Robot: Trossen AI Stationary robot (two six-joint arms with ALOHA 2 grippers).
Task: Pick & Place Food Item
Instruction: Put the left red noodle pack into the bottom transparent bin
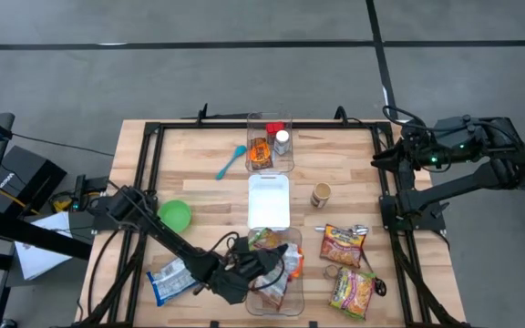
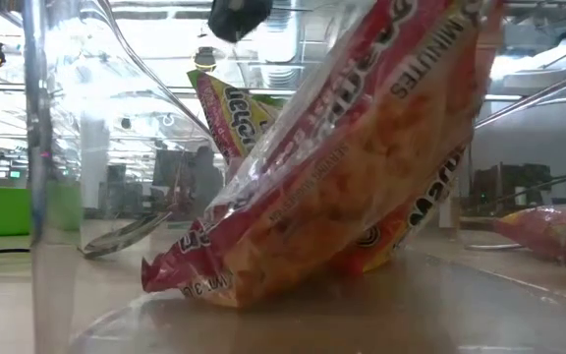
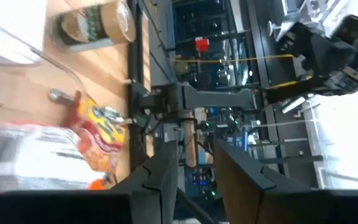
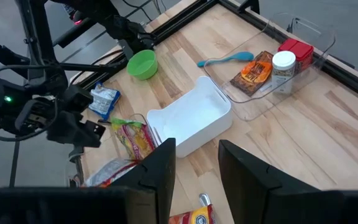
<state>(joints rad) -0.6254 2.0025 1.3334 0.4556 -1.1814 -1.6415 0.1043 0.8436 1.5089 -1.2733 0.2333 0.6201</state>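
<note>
A red and orange noodle packet stands tilted in the clear container at the table's near edge. Its lower edge rests on the container floor and its top leans against the wall. A yellow-green packet stands behind it. My left gripper reaches level over this container from the left, open, with nothing between its fingers. My right gripper waits high at the table's right side, open and holding nothing.
A white tray lies mid-table. Beyond it a second clear container holds food items. A green bowl and a blue packet lie left, a blue spoon just left of the second container, a can and two noodle packets right.
</note>
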